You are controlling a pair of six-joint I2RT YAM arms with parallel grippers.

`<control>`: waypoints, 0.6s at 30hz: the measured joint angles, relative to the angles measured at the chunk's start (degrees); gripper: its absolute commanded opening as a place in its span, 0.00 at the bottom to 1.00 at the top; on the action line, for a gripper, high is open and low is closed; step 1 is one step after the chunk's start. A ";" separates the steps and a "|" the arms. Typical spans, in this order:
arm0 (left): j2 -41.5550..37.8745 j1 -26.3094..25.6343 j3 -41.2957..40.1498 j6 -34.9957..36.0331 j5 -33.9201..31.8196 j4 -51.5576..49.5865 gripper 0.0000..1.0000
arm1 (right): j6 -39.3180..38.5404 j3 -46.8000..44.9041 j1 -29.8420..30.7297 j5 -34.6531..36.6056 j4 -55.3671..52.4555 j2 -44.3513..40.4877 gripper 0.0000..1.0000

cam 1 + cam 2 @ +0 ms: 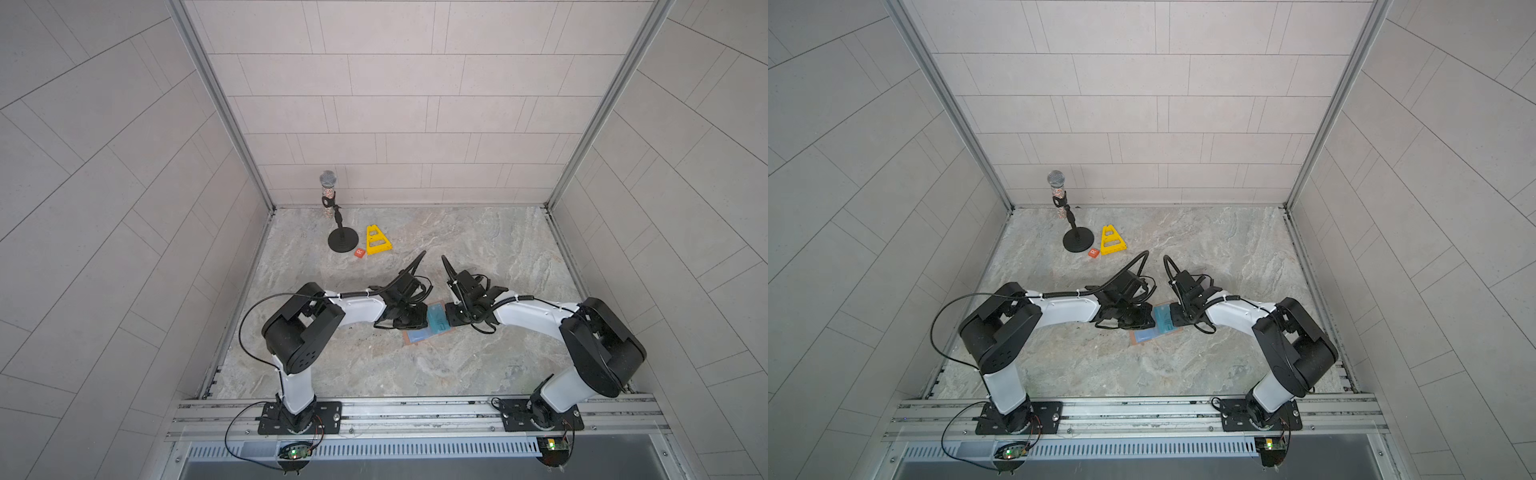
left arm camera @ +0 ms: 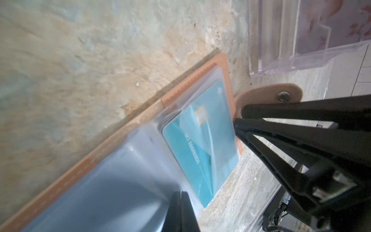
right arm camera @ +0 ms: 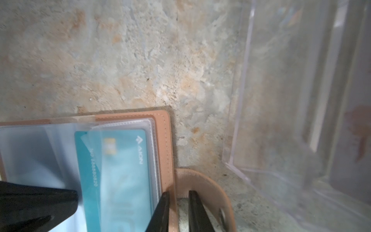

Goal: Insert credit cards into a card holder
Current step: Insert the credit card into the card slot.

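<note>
Our right gripper (image 3: 179,193) stands narrowly parted astride the strap-side edge of the open tan-pink leather-like card holder (image 3: 165,130). Our left gripper (image 2: 181,197), closed, rests at its clear sleeves (image 3: 36,152); between them we see the teal rectangular plastic card (image 3: 124,160), partly sleeved.

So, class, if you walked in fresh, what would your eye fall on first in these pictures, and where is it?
First, the teal card on the open tan wallet in the middle of the table, with the left gripper and right gripper at either side of it. Then the microphone on its stand and the yellow triangular frame beside it, near the back wall.
</note>
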 measured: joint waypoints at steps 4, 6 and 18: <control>0.92 -0.02 0.31 -0.07 0.55 1.62 0.00 | 0.00 0.00 0.00 -0.09 0.02 0.00 0.20; 1.11 -0.04 0.33 -0.04 0.63 2.12 0.00 | 0.00 -0.02 0.00 -0.15 0.02 0.00 0.20; 2.49 0.07 1.16 -0.31 1.90 3.06 0.00 | 0.02 -0.35 -0.02 -0.20 0.44 -0.13 0.20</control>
